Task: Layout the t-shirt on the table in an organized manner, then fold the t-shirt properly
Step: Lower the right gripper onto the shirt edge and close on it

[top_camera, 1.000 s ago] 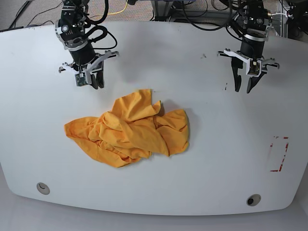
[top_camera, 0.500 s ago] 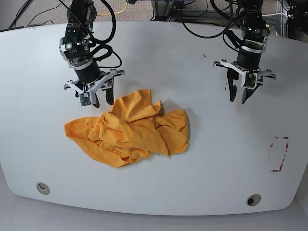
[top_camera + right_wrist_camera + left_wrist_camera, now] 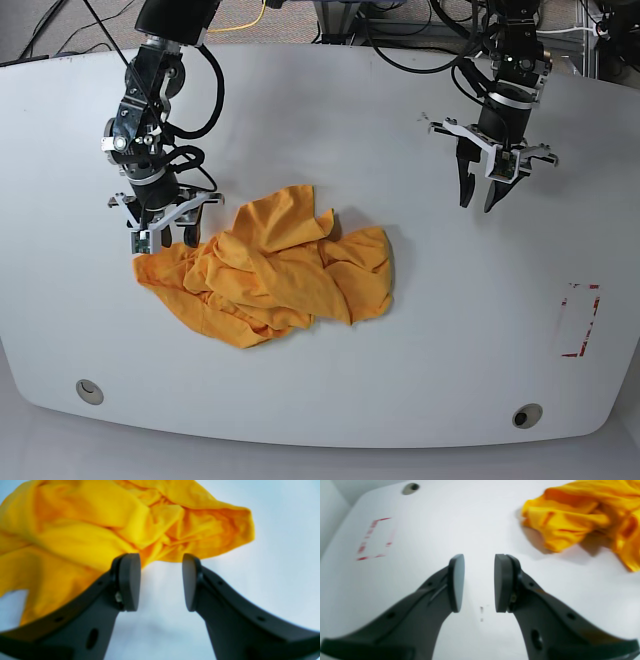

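Shirt: crumpled orange-yellow cotton t-shirt (image 3: 270,265) lay in a wrinkled heap on the large white smooth tabletop (image 3: 400,340), left of the centre, nearer the front edge than the back.
Right gripper: black two-finger right gripper (image 3: 163,236) hung at the heap's left end, jaws parted and holding nothing (from its wrist camera, cloth lay just beyond the fingertips (image 3: 129,580)).
Left gripper: black two-finger left gripper (image 3: 478,203) stood over bare surface towards the back right, well apart from the shirt, jaws parted with nothing between them.
Marks: red rectangular tape outline (image 3: 580,320) near the right edge; round grey grommet (image 3: 526,415) by the front right corner, another grommet (image 3: 89,391) by the front left.
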Robot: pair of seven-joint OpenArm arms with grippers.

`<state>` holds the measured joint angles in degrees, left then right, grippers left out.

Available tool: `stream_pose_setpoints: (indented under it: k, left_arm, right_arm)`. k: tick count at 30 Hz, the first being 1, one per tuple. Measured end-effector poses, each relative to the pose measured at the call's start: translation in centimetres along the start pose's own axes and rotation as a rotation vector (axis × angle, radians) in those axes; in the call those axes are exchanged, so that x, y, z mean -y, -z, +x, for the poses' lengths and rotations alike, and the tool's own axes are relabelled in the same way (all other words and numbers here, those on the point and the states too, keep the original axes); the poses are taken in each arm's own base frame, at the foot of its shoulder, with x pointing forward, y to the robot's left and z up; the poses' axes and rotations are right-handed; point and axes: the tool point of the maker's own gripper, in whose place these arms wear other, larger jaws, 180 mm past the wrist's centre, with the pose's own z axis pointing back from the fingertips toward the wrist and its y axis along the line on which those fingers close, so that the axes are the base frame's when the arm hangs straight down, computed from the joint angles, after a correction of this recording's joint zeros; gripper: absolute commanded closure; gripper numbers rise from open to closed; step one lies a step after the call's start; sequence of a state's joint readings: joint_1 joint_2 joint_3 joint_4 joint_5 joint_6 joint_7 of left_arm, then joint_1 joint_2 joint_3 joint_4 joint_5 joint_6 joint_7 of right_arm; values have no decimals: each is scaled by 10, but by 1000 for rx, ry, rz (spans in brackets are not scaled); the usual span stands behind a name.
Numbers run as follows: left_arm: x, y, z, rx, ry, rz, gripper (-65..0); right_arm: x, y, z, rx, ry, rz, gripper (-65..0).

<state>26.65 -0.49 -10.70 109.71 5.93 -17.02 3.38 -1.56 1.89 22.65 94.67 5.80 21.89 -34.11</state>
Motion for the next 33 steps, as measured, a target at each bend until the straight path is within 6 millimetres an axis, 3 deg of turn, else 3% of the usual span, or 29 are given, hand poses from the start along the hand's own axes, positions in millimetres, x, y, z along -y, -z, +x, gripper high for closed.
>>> stream_pose_setpoints:
  k: [9, 16, 20, 24, 31, 33]
  left_arm:
    - [10, -3, -5, -14, -5, -26, -183]
    - [9, -4, -6, -18, -5, -23, -183]
    - [10, -5, -8, -24, -6, -25, -183]
    - [10, -6, -8, -25, -5, -24, -183]
    - [10, -6, -9, -26, -6, -24, -183]
    - [9, -6, -8, -26, -5, -23, -183]
  right_arm:
    - [50, 31, 1, -34, 43, -62, -268]
    - [63, 46, -3, -56, 69, -66, -268]
    - [62, 42, -8, -74, 59, -67, -268]
    - [39, 32, -12, -92, 9, -24, -268]
    - [-48, 8, -25, -117, -45, 162, -268]
    - [-59, 1, -26, -121, -46, 177, -268]
